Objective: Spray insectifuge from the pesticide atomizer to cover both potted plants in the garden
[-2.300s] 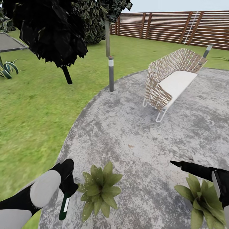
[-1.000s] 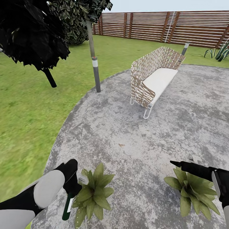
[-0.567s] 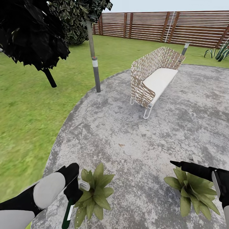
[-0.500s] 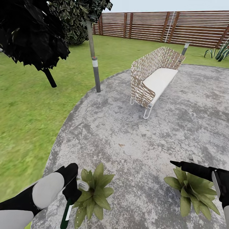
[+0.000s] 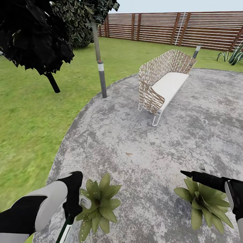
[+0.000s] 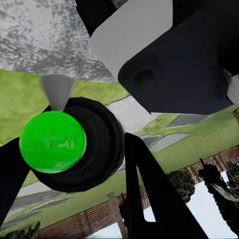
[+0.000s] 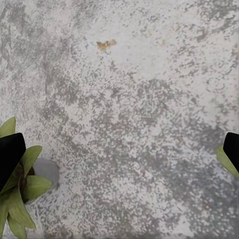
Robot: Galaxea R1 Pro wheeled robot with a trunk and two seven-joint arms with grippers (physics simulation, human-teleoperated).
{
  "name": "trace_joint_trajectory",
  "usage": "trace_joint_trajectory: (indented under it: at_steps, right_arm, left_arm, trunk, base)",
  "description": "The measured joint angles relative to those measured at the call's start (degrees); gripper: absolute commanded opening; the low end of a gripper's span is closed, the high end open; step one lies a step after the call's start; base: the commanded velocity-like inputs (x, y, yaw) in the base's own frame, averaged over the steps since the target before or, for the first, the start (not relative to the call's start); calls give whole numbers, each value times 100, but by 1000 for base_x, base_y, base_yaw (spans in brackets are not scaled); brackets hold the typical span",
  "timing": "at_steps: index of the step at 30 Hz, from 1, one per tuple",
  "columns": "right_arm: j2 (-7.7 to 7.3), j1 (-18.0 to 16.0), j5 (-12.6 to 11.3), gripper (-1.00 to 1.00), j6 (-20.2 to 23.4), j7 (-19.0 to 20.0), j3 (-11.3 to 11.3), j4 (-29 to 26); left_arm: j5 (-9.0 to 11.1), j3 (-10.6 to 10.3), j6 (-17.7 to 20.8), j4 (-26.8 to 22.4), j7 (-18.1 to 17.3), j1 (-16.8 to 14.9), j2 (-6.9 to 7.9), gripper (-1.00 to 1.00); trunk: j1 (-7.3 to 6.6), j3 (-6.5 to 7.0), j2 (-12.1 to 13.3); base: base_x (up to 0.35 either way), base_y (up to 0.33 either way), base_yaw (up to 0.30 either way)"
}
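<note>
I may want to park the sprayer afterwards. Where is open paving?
Bare paving lies between the two potted plants, and more stretches ahead up to the wicker bench. It is crowded at the left plant, where the left tool holds the pesticide atomizer.

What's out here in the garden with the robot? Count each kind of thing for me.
Potted plants: 2
Pesticide atomizer: 1
Bench: 1
Lamp posts: 2
Total: 6
</note>
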Motion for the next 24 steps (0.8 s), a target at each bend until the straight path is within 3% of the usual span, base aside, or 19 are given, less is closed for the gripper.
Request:
trace_joint_trajectory:
  at_steps: [13, 19, 24]
  right_arm:
    - [3, 1, 0, 100, -2, -1, 0, 0]
    - [3, 0, 0, 100, -2, -2, 0, 0]
    - [6, 0, 0, 100, -3, -4, 0, 0]
  left_arm:
    - [13, -55, 3, -894, -62, 0, -18, -100]
    - [21, -61, -1, -887, -52, 30, -22, -100]
    - [29, -61, -14, -526, -30, 44, -29, -100]
  trunk:
    - [0, 0, 0]
    - [0, 0, 0]
    - [0, 0, 0]
  base:
    - [0, 0, 0]
    - [0, 0, 0]
    - [0, 0, 0]
